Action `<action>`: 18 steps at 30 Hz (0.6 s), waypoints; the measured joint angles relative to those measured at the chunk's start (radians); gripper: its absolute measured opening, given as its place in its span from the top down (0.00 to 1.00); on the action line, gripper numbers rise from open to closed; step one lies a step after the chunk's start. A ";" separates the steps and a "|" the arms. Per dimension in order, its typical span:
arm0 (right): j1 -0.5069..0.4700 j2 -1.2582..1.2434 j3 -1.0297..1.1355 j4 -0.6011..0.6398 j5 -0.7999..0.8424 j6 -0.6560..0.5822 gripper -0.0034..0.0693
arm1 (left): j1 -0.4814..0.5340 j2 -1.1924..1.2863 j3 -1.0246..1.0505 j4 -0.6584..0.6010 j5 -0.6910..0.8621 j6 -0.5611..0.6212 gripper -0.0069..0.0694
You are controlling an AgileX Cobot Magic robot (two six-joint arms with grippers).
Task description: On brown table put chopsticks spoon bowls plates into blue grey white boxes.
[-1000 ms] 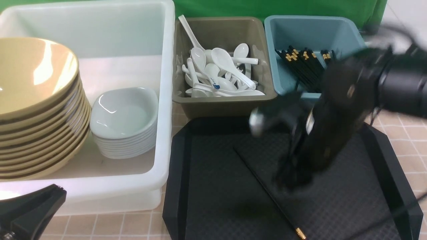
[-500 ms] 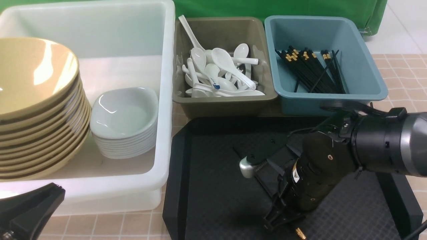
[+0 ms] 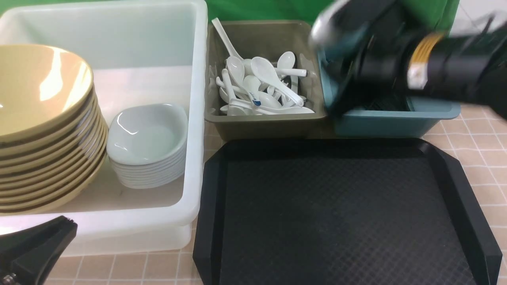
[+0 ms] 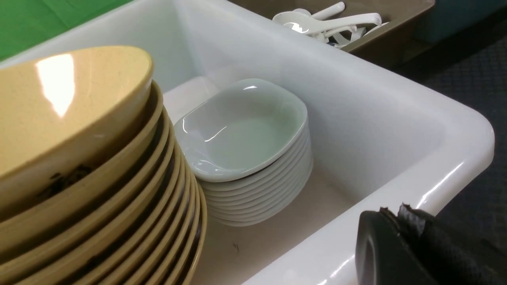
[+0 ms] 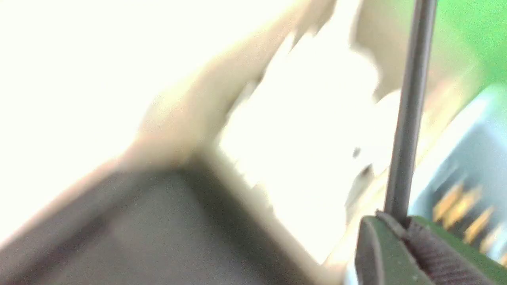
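Jaws of our right gripper (image 5: 396,228) clamp one chopstick (image 5: 410,111) over the blue box (image 3: 390,123) at one o'clock; jaws of our left gripper (image 4: 396,221) sit together.

We list: mustard-yellow bowls (image 3: 35,91), brown outside; white plates (image 3: 146,134); translucent white tub (image 3: 198,118); olive-grey bin (image 3: 265,124); teal-blue bin (image 3: 388,124); dark chopstick (image 5: 408,118); black diamond-textured tray (image 3: 336,213); pinkish-tan tiled table (image 3: 487,158).

Tray: black plastic tray with clipped corners and a raised rim (image 3: 336,213), lying flat at 5 o'clock in the front view.
Tray surface: fine diamond texture, matte, with a faint sheen toward its middle.
Backdrop: plain bright green cloth (image 3: 257,10) at 12 o'clock, running along the far edge of the scene.
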 joint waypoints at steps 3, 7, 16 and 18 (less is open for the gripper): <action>-0.135 0.075 -0.034 -0.036 -0.199 0.117 0.80 | 0.000 0.000 0.000 0.002 -0.004 -0.001 0.90; -0.247 0.193 -0.103 -0.044 -0.184 0.270 0.63 | 0.000 0.000 0.000 0.020 -0.008 -0.001 0.90; -0.172 -0.019 -0.129 -0.043 0.180 0.130 0.63 | 0.000 0.000 0.000 0.021 -0.010 -0.001 0.90; -0.123 -0.119 -0.097 -0.043 0.160 0.080 0.75 | 0.000 0.000 0.000 0.020 -0.010 -0.001 0.90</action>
